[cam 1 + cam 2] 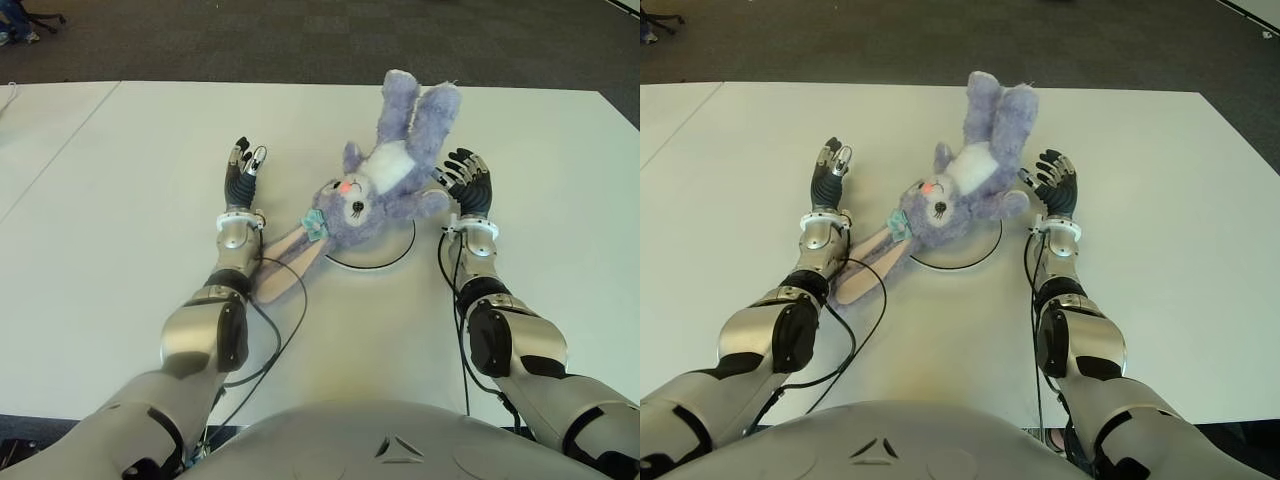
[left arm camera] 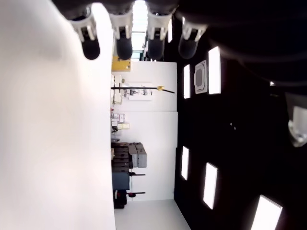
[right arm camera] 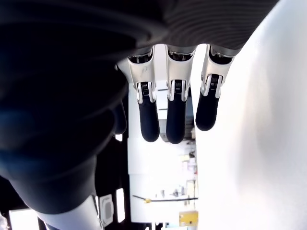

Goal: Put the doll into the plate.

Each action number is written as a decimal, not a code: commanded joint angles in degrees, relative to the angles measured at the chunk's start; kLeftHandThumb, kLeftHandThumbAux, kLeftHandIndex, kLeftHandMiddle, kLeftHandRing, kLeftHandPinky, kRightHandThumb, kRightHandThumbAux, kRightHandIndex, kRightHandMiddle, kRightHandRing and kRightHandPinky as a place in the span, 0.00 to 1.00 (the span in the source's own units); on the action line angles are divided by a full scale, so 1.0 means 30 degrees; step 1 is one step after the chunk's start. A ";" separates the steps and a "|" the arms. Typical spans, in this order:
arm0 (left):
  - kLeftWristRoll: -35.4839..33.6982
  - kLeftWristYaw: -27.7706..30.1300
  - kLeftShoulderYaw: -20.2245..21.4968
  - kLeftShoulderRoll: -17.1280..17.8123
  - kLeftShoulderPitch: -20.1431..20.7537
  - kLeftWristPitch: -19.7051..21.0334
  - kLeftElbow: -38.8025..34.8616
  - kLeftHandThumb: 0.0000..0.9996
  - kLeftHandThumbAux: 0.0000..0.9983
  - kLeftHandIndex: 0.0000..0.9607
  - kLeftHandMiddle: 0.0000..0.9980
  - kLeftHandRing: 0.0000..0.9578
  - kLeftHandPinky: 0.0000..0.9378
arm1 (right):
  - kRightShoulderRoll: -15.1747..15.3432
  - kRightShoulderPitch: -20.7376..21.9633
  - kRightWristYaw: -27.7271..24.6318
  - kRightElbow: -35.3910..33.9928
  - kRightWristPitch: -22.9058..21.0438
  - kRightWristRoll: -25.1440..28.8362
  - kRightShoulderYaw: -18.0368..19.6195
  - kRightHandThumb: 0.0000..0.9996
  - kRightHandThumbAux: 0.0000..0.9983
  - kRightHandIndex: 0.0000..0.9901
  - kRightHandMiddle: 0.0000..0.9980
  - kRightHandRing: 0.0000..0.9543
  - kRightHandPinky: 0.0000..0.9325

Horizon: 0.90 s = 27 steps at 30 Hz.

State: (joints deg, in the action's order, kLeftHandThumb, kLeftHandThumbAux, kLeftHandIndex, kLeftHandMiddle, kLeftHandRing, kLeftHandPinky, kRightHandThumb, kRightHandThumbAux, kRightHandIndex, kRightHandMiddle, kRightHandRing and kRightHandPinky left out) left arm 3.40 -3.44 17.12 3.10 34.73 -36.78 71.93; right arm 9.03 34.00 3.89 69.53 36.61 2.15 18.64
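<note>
So the doll [image 1: 385, 180], a purple bunny, is lying sprawled over the plate [image 1: 385, 262] mid-table [image 1: 120, 200], one long ear trailing to 7 o'clock against the left forearm, feet pointing to 12. The left hand [image 1: 240, 175] sits at the doll's 9 o'clock, fingers straight and holding nothing. The right hand [image 1: 468, 185] is at 3 o'clock just beside the bunny's arm, fingers loosely extended, empty too.

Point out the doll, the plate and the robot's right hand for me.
doll [image 1: 385, 185], left eye view, on its white belly.
plate [image 1: 385, 262], left eye view, on its near rim.
right hand [image 1: 468, 183], left eye view, on the palm.
</note>
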 commanded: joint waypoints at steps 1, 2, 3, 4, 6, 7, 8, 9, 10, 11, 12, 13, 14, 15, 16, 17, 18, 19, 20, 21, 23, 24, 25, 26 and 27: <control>-0.0307 0.1537 -0.0111 -0.1364 -0.4294 0.0339 0.1737 0.00 0.36 0.00 0.00 0.00 0.00 | -0.1526 -0.3891 -0.0194 0.2567 -0.2364 0.0143 0.0132 0.06 0.86 0.23 0.27 0.28 0.30; -0.0327 0.1775 -0.0100 -0.1377 -0.4525 0.0349 0.1786 0.00 0.36 0.00 0.00 0.00 0.00 | -0.1534 -0.3898 -0.0237 0.2560 -0.2327 0.0201 0.0185 0.06 0.87 0.23 0.27 0.28 0.29; -0.0346 0.1948 -0.0081 -0.1376 -0.4678 0.0365 0.1824 0.00 0.37 0.00 0.00 0.00 0.00 | -0.1537 -0.3901 -0.0258 0.2556 -0.2311 0.0234 0.0215 0.06 0.87 0.23 0.27 0.28 0.29; -0.0359 0.2066 -0.0062 -0.1374 -0.4776 0.0374 0.1848 0.00 0.37 0.00 0.00 0.00 0.00 | -0.1539 -0.3903 -0.0272 0.2554 -0.2303 0.0254 0.0234 0.06 0.87 0.23 0.27 0.28 0.29; -0.0492 0.2585 -0.0001 -0.1335 -0.4812 0.0478 0.1839 0.00 0.39 0.00 0.00 0.00 0.00 | -0.1528 -0.3898 -0.0199 0.2559 -0.2353 0.0232 0.0220 0.07 0.87 0.23 0.26 0.27 0.28; -0.0554 0.2776 0.0027 -0.1324 -0.4807 0.0528 0.1834 0.00 0.40 0.00 0.00 0.00 0.00 | -0.1520 -0.3896 -0.0168 0.2561 -0.2376 0.0217 0.0211 0.07 0.87 0.23 0.26 0.27 0.28; -0.0700 0.3006 0.0135 -0.1318 -0.4750 0.0618 0.1831 0.00 0.40 0.00 0.00 0.00 0.00 | -0.1513 -0.3893 -0.0131 0.2565 -0.2398 0.0201 0.0201 0.07 0.87 0.23 0.26 0.27 0.28; -0.0798 0.3137 0.0215 -0.1319 -0.4708 0.0674 0.1829 0.00 0.41 0.00 0.00 0.00 0.00 | -0.1509 -0.3892 -0.0112 0.2567 -0.2408 0.0192 0.0196 0.08 0.87 0.23 0.26 0.27 0.30; -0.0860 0.3219 0.0270 -0.1318 -0.4683 0.0706 0.1825 0.00 0.41 0.00 0.00 0.00 0.00 | -0.1508 -0.3891 -0.0103 0.2568 -0.2413 0.0188 0.0194 0.09 0.87 0.23 0.26 0.27 0.31; -0.0984 0.3356 0.0384 -0.1297 -0.4608 0.0733 0.1814 0.00 0.42 0.00 0.00 0.00 0.00 | -0.1511 -0.3889 -0.0104 0.2568 -0.2405 0.0195 0.0201 0.09 0.87 0.23 0.26 0.27 0.30; -0.1060 0.3444 0.0455 -0.1281 -0.4563 0.0744 0.1805 0.00 0.42 0.00 0.00 0.00 0.00 | -0.1514 -0.3888 -0.0108 0.2567 -0.2398 0.0202 0.0208 0.10 0.86 0.23 0.26 0.27 0.30; -0.1116 0.3509 0.0505 -0.1268 -0.4527 0.0763 0.1802 0.00 0.42 0.00 0.00 0.00 0.00 | -0.1516 -0.3881 -0.0109 0.2570 -0.2404 0.0206 0.0212 0.10 0.86 0.23 0.26 0.27 0.30; -0.1161 0.3545 0.0551 -0.1272 -0.4511 0.0718 0.1796 0.00 0.42 0.00 0.00 0.00 0.00 | -0.1522 -0.3877 -0.0131 0.2570 -0.2387 0.0223 0.0229 0.11 0.86 0.23 0.26 0.27 0.30; -0.1179 0.3561 0.0572 -0.1280 -0.4511 0.0681 0.1794 0.00 0.42 0.00 0.00 0.00 0.00 | -0.1526 -0.3875 -0.0146 0.2570 -0.2375 0.0235 0.0241 0.11 0.86 0.23 0.26 0.27 0.30; -0.1205 0.3580 0.0606 -0.1290 -0.4510 0.0646 0.1791 0.00 0.42 0.00 0.00 0.00 0.00 | -0.1532 -0.3875 -0.0179 0.2568 -0.2351 0.0256 0.0259 0.12 0.86 0.23 0.26 0.27 0.30; -0.1221 0.3598 0.0632 -0.1297 -0.4511 0.0625 0.1789 0.00 0.42 0.00 0.00 0.00 0.01 | -0.1536 -0.3877 -0.0201 0.2566 -0.2333 0.0270 0.0272 0.12 0.86 0.23 0.26 0.27 0.29; -0.1313 0.3645 0.0733 -0.1331 -0.4481 0.0651 0.1797 0.00 0.42 0.00 0.00 0.00 0.01 | -0.1545 -0.3874 -0.0222 0.2565 -0.2332 0.0300 0.0297 0.13 0.86 0.23 0.26 0.27 0.29; -0.1378 0.3681 0.0809 -0.1356 -0.4458 0.0672 0.1803 0.00 0.41 0.00 0.00 0.00 0.02 | -0.1550 -0.3871 -0.0236 0.2565 -0.2333 0.0320 0.0314 0.13 0.86 0.23 0.26 0.26 0.28; -0.1501 0.3758 0.0935 -0.1399 -0.4406 0.0747 0.1814 0.00 0.41 0.00 0.00 0.00 0.02 | -0.1554 -0.3857 -0.0220 0.2570 -0.2371 0.0322 0.0317 0.14 0.86 0.23 0.25 0.26 0.28; -0.1585 0.3815 0.1020 -0.1427 -0.4371 0.0800 0.1821 0.00 0.41 0.00 0.00 0.00 0.03 | -0.1555 -0.3847 -0.0207 0.2574 -0.2398 0.0320 0.0317 0.14 0.86 0.23 0.25 0.26 0.28; -0.1688 0.3895 0.1130 -0.1460 -0.4325 0.0877 0.1824 0.00 0.40 0.00 0.01 0.01 0.03 | -0.1554 -0.3837 -0.0174 0.2580 -0.2438 0.0304 0.0313 0.14 0.86 0.23 0.25 0.26 0.28; -0.1716 0.3929 0.1184 -0.1472 -0.4318 0.0893 0.1822 0.00 0.40 0.00 0.01 0.01 0.03 | -0.1554 -0.3836 -0.0153 0.2580 -0.2441 0.0292 0.0308 0.14 0.86 0.23 0.25 0.26 0.28; -0.1725 0.3958 0.1237 -0.1481 -0.4313 0.0904 0.1819 0.00 0.40 0.00 0.01 0.01 0.04 | -0.1555 -0.3836 -0.0138 0.2581 -0.2443 0.0284 0.0305 0.14 0.86 0.23 0.25 0.26 0.28; -0.1725 0.3974 0.1298 -0.1496 -0.4310 0.0920 0.1815 0.00 0.40 0.00 0.01 0.01 0.04 | -0.1557 -0.3837 -0.0129 0.2581 -0.2438 0.0280 0.0303 0.14 0.86 0.23 0.25 0.26 0.29; -0.1718 0.3986 0.1347 -0.1506 -0.4308 0.0933 0.1812 0.00 0.40 0.00 0.01 0.01 0.04 | -0.1559 -0.3837 -0.0125 0.2580 -0.2435 0.0278 0.0303 0.14 0.86 0.23 0.25 0.26 0.29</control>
State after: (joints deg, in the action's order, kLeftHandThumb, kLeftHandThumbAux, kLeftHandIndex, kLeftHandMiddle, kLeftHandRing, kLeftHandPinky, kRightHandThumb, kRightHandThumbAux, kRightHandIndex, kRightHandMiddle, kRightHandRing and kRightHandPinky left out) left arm 1.17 7.02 19.32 2.90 34.30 -37.20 71.38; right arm 9.00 34.00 3.30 69.52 36.60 2.40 18.92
